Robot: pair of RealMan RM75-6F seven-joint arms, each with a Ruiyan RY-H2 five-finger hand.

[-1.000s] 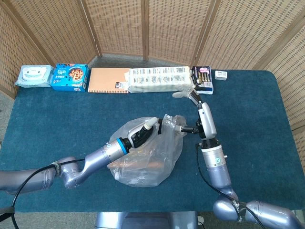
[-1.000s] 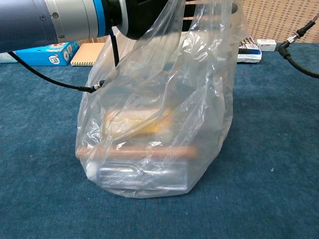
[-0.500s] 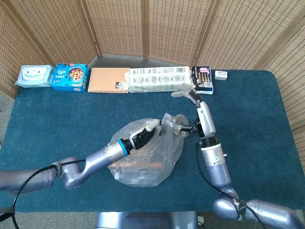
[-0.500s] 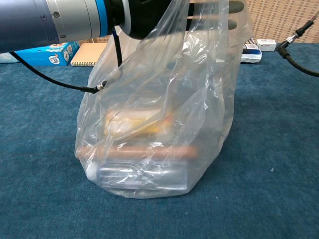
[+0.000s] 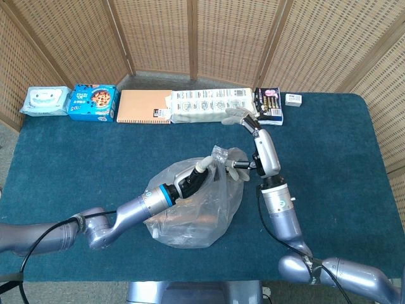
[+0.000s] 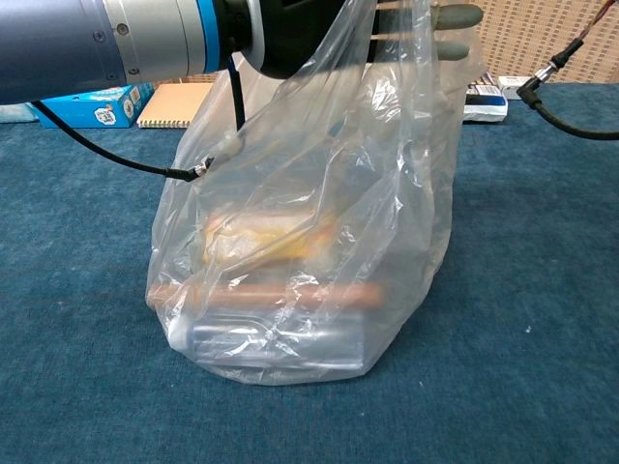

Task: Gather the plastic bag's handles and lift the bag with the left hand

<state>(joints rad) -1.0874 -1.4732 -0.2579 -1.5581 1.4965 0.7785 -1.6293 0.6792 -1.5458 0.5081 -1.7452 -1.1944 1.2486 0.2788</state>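
Note:
The clear plastic bag [image 5: 190, 218] stands on the blue table, with a yellow item, a copper-coloured tube and a clear box inside [image 6: 290, 290]. My left hand [image 5: 195, 176] reaches in from the left at the bag's top and is open, its fingers straight. In the chest view the film drapes over the left hand [image 6: 290, 29]. My right hand [image 5: 256, 149] is just right of the bag top, its fingers [image 5: 233, 116] spread and holding nothing. The left hand's fingertips [image 6: 455, 17] show behind the film in the chest view.
Along the far edge lie a wipes pack [image 5: 44, 100], a blue box [image 5: 93, 102], an orange notebook [image 5: 145, 106], a white pack [image 5: 212, 106], a dark box [image 5: 269, 104] and a small white box [image 5: 293, 98]. A wicker screen stands behind.
The right hand has barely moved. The left hand has barely moved either. The bag's base has not moved.

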